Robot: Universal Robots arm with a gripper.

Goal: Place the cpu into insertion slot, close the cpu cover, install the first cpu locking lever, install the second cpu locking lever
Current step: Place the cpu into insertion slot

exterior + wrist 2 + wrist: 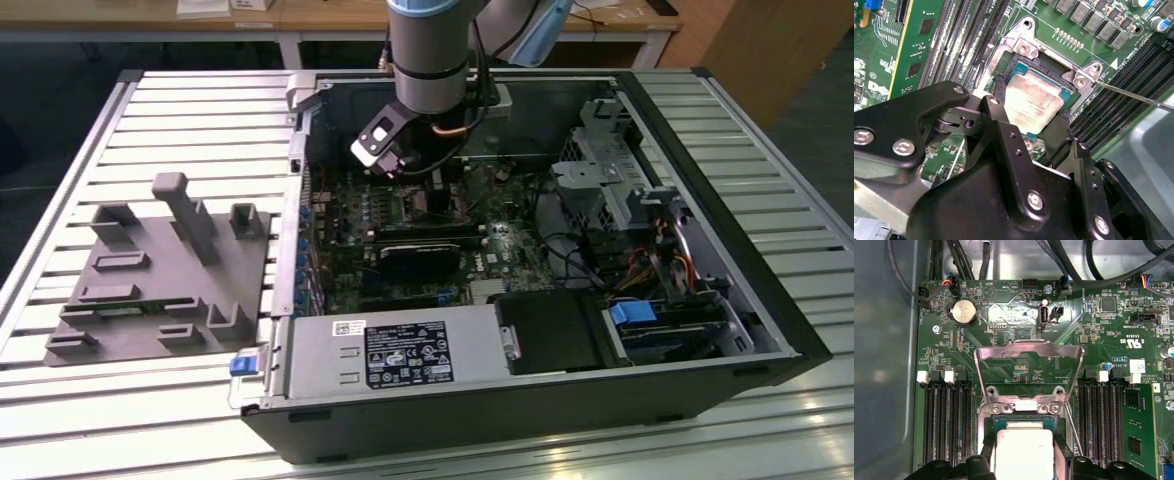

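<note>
The gripper point(1029, 114) had narrowed onto two opposite edges of the cpu point(1031, 97), holding it low over, or just into, the insertion slot point(1024, 48); seating unclear. Exterior view: gripper at twelve o'clock from the black block point(420, 258). The cpu cover point(1029, 346) stood raised. Judgement: keep the chip level, edges square to the rim, no downward force.

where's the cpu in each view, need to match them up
exterior view: beneath the gripper, over the green board.
second wrist view: the cpu between the gripper's fingers, over the insertion slot.
first wrist view: the cpu before the raised cpu cover, memory slots either side.
shared landmark: the gripper.
</note>
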